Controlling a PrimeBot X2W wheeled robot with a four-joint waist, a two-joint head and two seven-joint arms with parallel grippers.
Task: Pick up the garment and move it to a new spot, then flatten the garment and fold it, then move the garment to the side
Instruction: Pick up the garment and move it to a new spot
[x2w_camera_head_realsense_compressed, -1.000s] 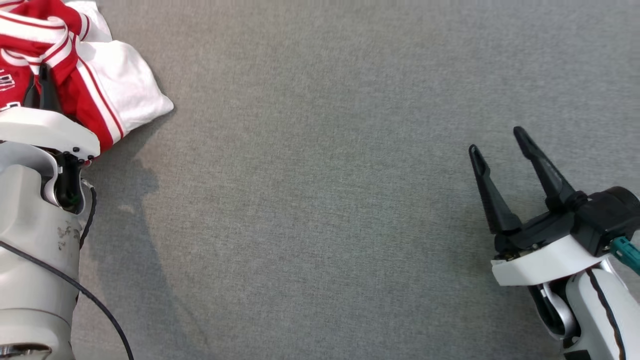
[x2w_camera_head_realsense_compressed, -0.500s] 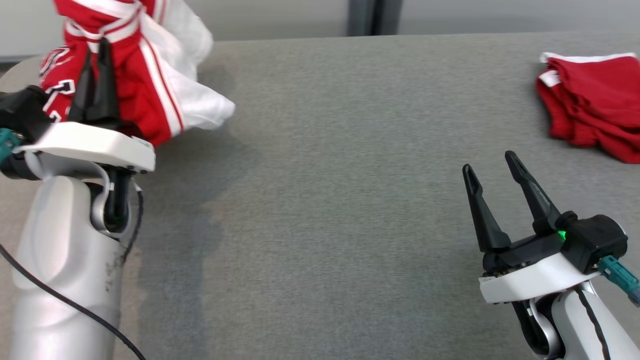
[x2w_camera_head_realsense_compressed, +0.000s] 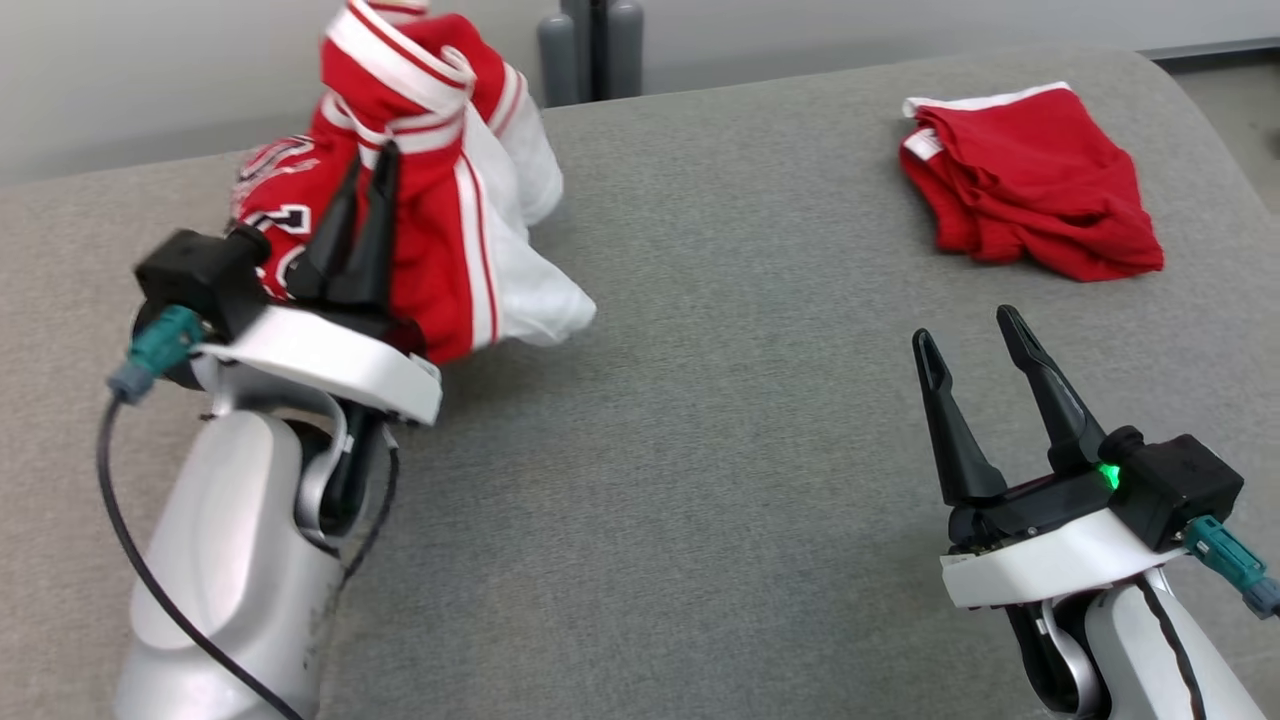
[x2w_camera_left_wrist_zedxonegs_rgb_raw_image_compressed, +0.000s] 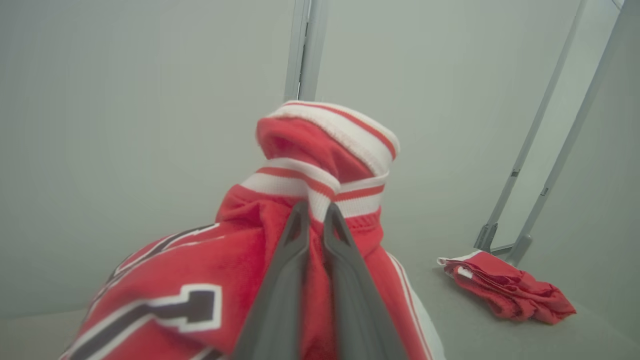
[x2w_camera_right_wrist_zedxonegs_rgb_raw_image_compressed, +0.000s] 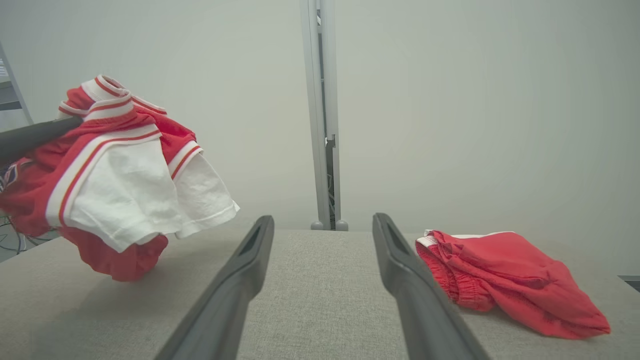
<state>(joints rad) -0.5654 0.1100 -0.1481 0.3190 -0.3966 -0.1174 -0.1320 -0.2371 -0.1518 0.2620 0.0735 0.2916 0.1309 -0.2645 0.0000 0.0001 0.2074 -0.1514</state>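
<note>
Raised: bunched red-and-white jersey (x2w_camera_head_realsense_compressed: 430, 240), pinched by left tool (x2w_camera_head_realsense_compressed: 372, 156).

Grey fabric-covered counter (x2w_camera_head_realsense_compressed: 700, 450), far right corner rounded. Plain pale wall (x2w_camera_right_wrist_zedxonegs_rgb_raw_image_compressed: 475, 100) behind far edge. Grey upright post (x2w_camera_right_wrist_zedxonegs_rgb_raw_image_compressed: 322, 115) against wall, middle. Slanted metal struts (x2w_camera_left_wrist_zedxonegs_rgb_raw_image_compressed: 515, 167) far right. Soft even light.

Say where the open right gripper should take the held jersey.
Probably the loose white sleeve on the jersey, coming from the robot's right: it hangs free as a thin flap facing the right gripper, away from the left gripper's pinch at the striped trim.
</note>
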